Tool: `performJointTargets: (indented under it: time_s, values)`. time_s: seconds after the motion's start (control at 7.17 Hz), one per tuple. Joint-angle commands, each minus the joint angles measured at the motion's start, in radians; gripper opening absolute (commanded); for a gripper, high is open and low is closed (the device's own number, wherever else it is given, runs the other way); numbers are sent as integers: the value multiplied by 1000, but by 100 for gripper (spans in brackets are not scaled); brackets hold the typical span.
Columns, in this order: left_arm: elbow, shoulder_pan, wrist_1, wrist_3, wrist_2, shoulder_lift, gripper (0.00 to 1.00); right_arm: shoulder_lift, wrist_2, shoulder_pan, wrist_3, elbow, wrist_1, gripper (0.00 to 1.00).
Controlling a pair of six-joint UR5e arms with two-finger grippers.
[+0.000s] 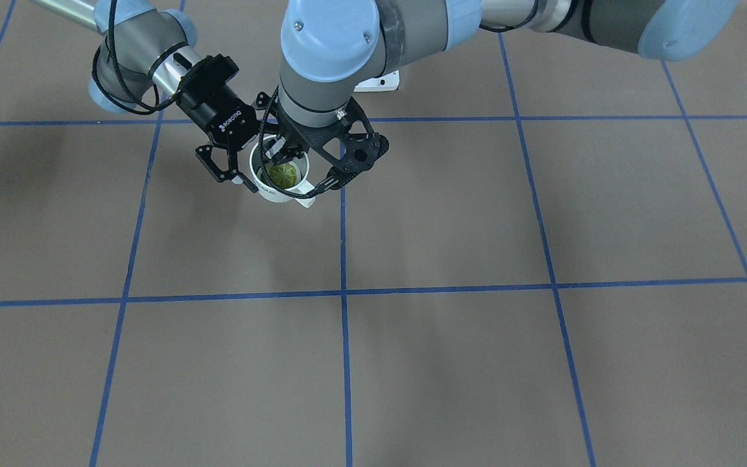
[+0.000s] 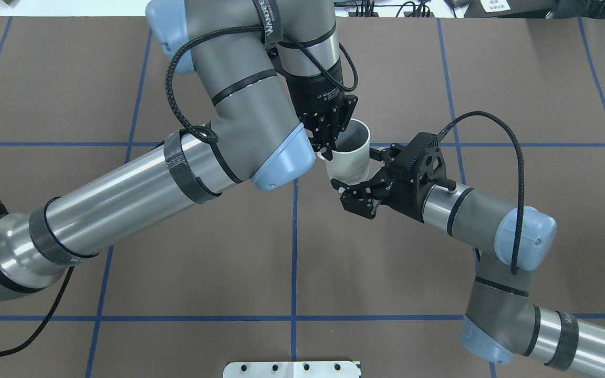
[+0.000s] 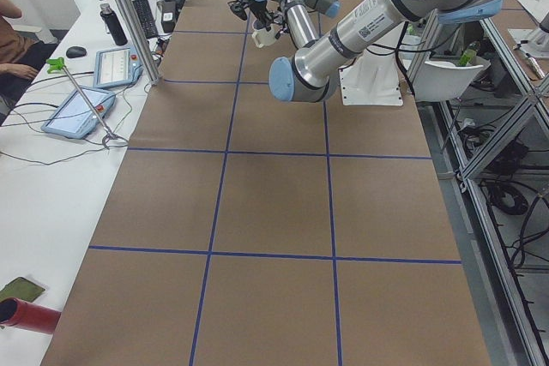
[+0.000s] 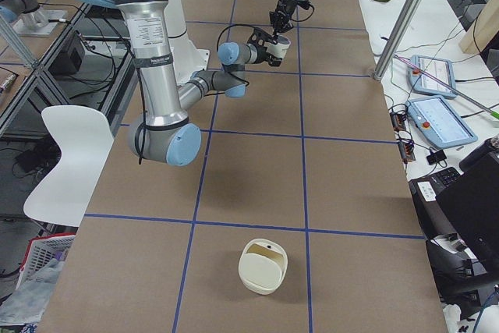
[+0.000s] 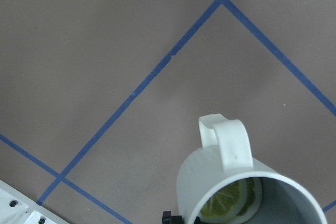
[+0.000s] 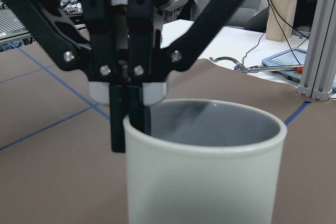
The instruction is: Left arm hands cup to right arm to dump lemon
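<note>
The white cup [image 2: 348,152] hangs above the table, upright, with the yellow-green lemon [image 1: 284,173] inside. My left gripper [image 2: 329,140] is shut on the cup's rim from above, one finger inside and one outside, which shows clearly in the right wrist view [image 6: 128,114]. My right gripper [image 2: 355,170], marked ROBOTIQ, is open, with its fingers on either side of the cup's lower body. I cannot tell whether they touch it. The left wrist view shows the cup [image 5: 226,182], its handle and the lemon [image 5: 228,203].
The brown table carries a blue tape grid [image 1: 343,292]. A white mounting plate [image 2: 292,369] sits at the robot's base. A cream container [image 4: 263,267] stands at the table's right end. A side desk with tablets [image 3: 81,113] and a pole [image 3: 129,15] run along the far edge.
</note>
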Motion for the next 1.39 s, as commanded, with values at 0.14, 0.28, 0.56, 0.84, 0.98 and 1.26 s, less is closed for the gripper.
performJointTargets:
  time_s: [0.14,0.28,0.56,0.84,0.98,1.26]
  values:
    - [-2,2,0,0,-19,0,0,0,0,0,0,0,-3,99]
    - [-1,5,0,0,-19,0,0,0,0,0,0,0,-3,99]
    - [-2,5,0,0,-20,0,0,8,0,0,2,2,-5,92]
    - [-8,5,1,0,-32,0,0,8,0,0,6,2,-6,78]
    - [-14,5,0,5,-32,2,6,8,0,2,9,2,-5,69]
    - [-16,5,-40,15,-20,9,100,6,0,3,12,0,-6,53]
